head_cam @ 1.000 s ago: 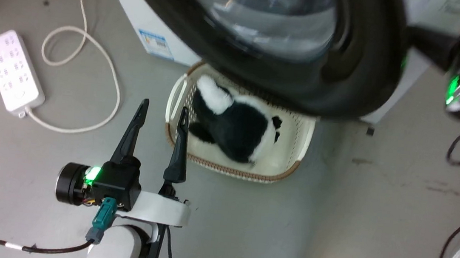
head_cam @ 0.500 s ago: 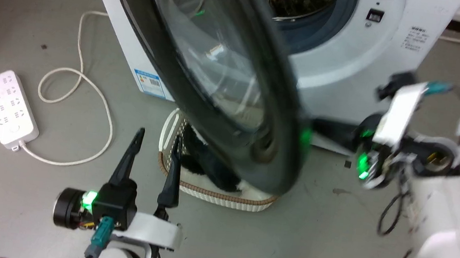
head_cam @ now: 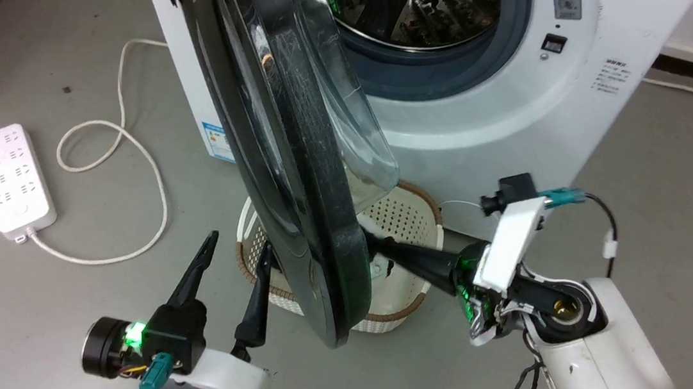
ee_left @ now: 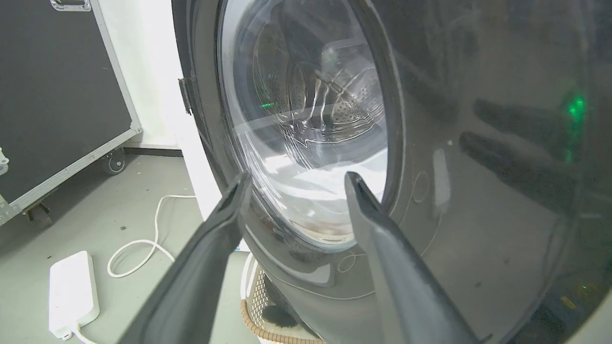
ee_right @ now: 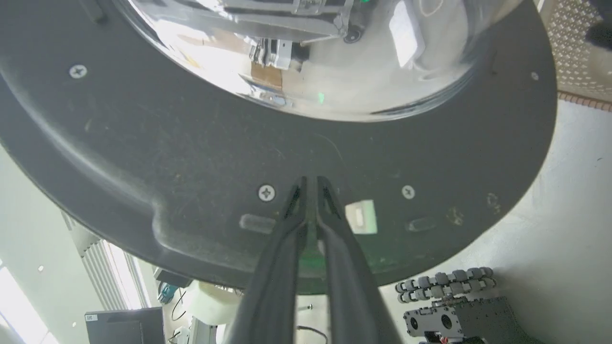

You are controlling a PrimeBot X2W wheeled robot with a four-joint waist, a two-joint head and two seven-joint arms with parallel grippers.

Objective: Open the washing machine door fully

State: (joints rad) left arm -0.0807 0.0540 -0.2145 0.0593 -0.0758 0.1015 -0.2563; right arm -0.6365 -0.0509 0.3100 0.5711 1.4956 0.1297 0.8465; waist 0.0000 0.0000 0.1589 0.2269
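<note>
The washing machine door is standing way out from the front of the white washing machine, hinged on the robot's left side, and from the head view you're looking at it pretty much edge-on, glass bowl bulging back toward the drum opening. So the latch is clearly released and I'd say the door is past halfway, roughly square to the machine front. Whether the hinge has more travel I honestly can't tell, but "fully" probably means a bit more swing toward the hinge side.

The right pincer has its fingers pressed nearly together with just a sliver between them, gripping nothing, tips right up against the inner black rim below the glass. Looks to me like a push, not a grab. The left pincer is spread wide, holding nothing, hanging just off the door's outer face.

Under the door, a pale woven-rim basket sits on the grey floor, right at the foot of the machine. A white power strip and its looped cord lie on the floor well off to the hinge side. The left wrist view has a black flight case on castors back there too.
</note>
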